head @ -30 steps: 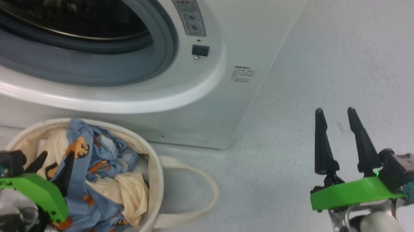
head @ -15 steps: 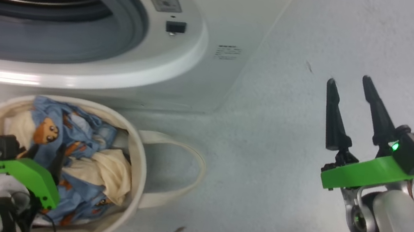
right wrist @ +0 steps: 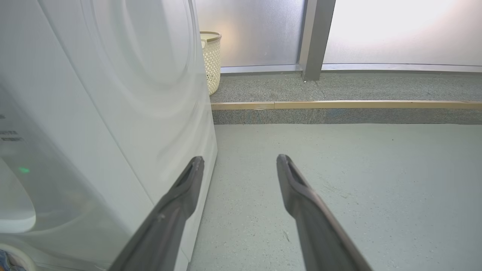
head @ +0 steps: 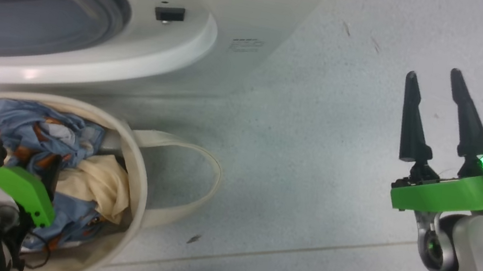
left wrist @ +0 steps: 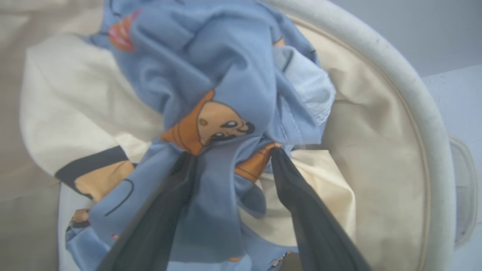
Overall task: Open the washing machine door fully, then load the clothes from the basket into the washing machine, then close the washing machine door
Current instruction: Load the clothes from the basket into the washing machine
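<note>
- The clothes (left wrist: 233,75) lie heaped in the basket (head: 138,172), which stands on the floor (head: 290,162) just in front of the washing machine (head: 178,43), below its opening.
- Our left claw (left wrist: 233,152) is plunged into the heap with its fingers apart, a fold of blue bear-print cloth between them. It has not clamped, so lifting now would likely leave the cloth behind.
- The fold between the fingers looks thin. If we close on it alone, it may slip out, or only one garment may come up while the cream one stays in the basket.
- Cloth lies at the fingertips (left wrist: 158,210). It could snag there and drag the light basket along or tip it.
- A trailing end might catch on the basket rim, or on the grey rubber seal (head: 45,27) of the machine, and fall to the floor.
- Our right claw (head: 434,74) hangs open and empty over bare floor, well apart from the basket. It stands just beside the machine's side panel, and a careless swing could knock it.
</note>
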### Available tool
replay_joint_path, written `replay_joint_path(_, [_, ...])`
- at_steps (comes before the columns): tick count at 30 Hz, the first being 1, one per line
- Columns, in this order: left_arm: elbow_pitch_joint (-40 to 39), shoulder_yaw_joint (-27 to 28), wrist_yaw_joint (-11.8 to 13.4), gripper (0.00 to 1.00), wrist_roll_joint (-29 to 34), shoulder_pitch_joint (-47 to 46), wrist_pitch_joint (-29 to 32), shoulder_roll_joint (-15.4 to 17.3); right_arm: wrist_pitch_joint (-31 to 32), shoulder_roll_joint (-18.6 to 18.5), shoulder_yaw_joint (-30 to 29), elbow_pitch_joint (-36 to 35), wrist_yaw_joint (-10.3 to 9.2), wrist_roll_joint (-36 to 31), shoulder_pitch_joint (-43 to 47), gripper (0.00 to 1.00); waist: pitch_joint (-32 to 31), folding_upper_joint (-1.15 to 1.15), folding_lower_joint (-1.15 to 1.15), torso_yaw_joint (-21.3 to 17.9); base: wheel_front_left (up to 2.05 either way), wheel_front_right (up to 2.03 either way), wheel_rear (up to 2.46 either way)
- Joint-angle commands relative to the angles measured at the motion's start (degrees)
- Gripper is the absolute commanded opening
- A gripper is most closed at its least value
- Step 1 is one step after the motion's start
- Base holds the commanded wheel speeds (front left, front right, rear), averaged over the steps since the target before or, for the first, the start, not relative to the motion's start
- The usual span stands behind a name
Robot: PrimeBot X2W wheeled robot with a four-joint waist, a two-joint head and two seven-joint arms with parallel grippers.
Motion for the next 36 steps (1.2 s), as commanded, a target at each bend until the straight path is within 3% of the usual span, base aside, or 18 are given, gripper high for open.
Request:
replay_joint_path(1, [0.0, 1.2, 0.5, 1.00, -0.5, -0.2, 0.2, 2.7, -0.7, -0.1, -0.3, -2.3, 0.02, -0.8, 0.8, 1.00, 1.4, 0.00, 0.00, -0.7, 0.00, 0.00, 0.00])
replay_joint_path(11, [0.2, 0.8, 0.4, 1.00, -1.1, -1.7, 0.4, 2.6, -0.7, 0.4, -1.4, -3.5, 0.02, -1.7, 1.4, 1.00, 2.4, 0.00, 0.00, -0.6, 0.00, 0.00, 0.00])
replay_joint_path(12, [0.2, 0.8, 0.4, 0.91, -1.2, -1.6, 0.3, 2.5, -0.7, 0.4, -1.4, -3.5, 0.02, -1.7, 1.4, 1.00, 2.2, 0.00, 0.00, -0.6, 0.00, 0.00, 0.00])
replay_joint_path(13, [0.2, 0.8, 0.3, 0.44, -1.3, -1.6, 0.0, 2.4, -0.7, 0.4, -1.4, -3.4, 0.02, -1.7, 1.3, 1.00, 2.0, 0.00, 0.00, -0.5, 0.00, 0.00, 0.00])
replay_joint_path(14, [0.2, 0.8, 0.3, 0.44, -1.3, -1.6, 0.0, 2.4, -0.7, 0.4, -1.4, -3.4, 0.02, -1.7, 1.3, 1.00, 2.0, 0.00, 0.00, -0.5, 0.00, 0.00, 0.00])
replay_joint_path(15, [0.2, 0.8, 0.3, 0.00, -1.4, -1.4, -0.1, 2.3, -0.7, 0.4, -1.3, -3.3, 0.02, -1.7, 1.3, 1.00, 1.7, 0.00, 0.00, -0.4, 0.00, 0.00, 0.00])
replay_joint_path(26, [-1.0, -1.3, -0.5, 0.00, -2.8, 1.3, -5.3, -0.7, -0.7, 1.5, -0.2, -0.3, 0.02, -0.1, 0.7, 1.00, -4.8, 0.00, 0.00, 3.3, 0.00, 0.00, 0.00])
replay_joint_path(36, [-13.2, -6.3, -0.5, 0.00, -7.1, 10.0, -6.8, -1.0, -0.7, 2.9, 2.8, 4.9, 0.02, 3.3, 2.1, 1.00, -16.8, 0.00, 0.00, 8.3, 0.00, 0.00, 0.00])
